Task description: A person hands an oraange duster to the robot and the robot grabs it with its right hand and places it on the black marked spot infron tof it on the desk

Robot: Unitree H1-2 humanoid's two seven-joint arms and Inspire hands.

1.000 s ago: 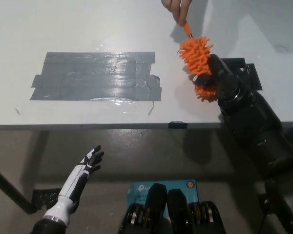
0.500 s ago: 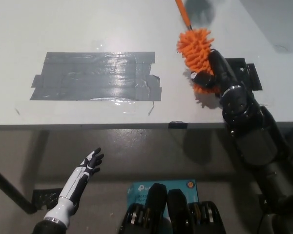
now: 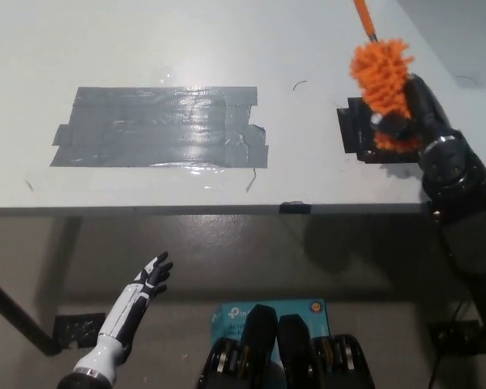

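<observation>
The orange duster [image 3: 382,81] is a fluffy orange head with a thin orange handle running up out of the picture's top. My black right hand [image 3: 409,113] is shut on its head, above the desk's right part. Under the hand lies a small black taped mark [image 3: 354,130] on the white desk [image 3: 146,40]. A large grey-black taped patch [image 3: 162,127] lies at the desk's left middle, well away from the duster. My white left hand [image 3: 150,275] rests open below the desk's front edge at lower left.
The desk's front edge [image 3: 227,209] runs across the middle of the picture. Below it are a dark floor, a blue box [image 3: 235,312] and a black table leg [image 3: 16,320] at lower left.
The person's hand has left the picture. My right hand has carried the duster to the right, bringing it over the small black mark. The left hand has barely moved.
</observation>
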